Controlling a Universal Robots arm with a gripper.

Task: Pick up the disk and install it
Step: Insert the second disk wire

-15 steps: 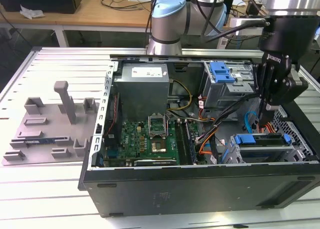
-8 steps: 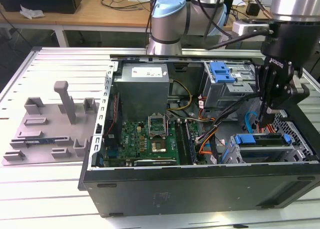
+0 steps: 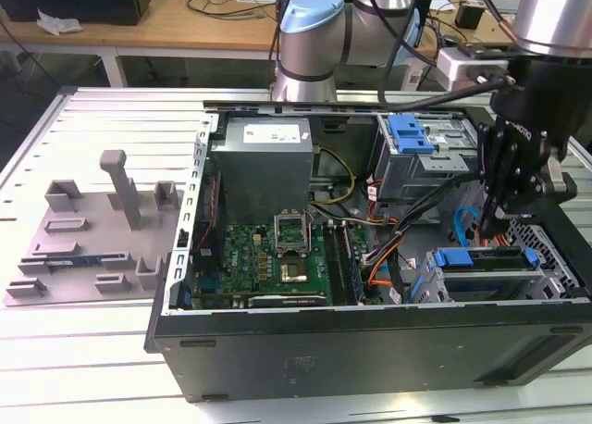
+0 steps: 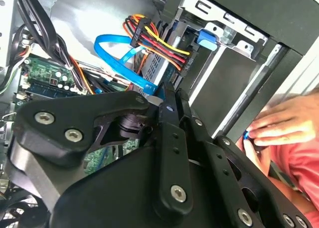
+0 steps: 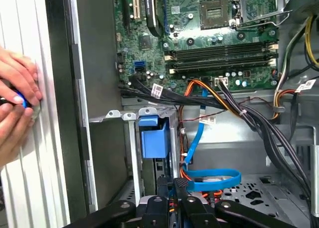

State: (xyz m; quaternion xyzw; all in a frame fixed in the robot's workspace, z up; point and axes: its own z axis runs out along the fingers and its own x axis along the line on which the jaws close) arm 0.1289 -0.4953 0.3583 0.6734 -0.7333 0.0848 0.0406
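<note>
My black claw (image 3: 490,222) hangs just above the blue-framed silver disk (image 3: 486,268), which seems already seated in its bay. Its long axis lies across the case. The claw is nearly closed.

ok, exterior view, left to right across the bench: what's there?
Grey fixture plate → power-supply box → motherboard → blue-topped drive cage → the hand, above the disk in its bay.

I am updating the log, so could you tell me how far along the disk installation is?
Done: the disk already lies in the drive bay at the exterior view's right, so pickup looks finished. In hand: the hand is right over it. Left: whether it is fully seated, I cannot tell.
</note>
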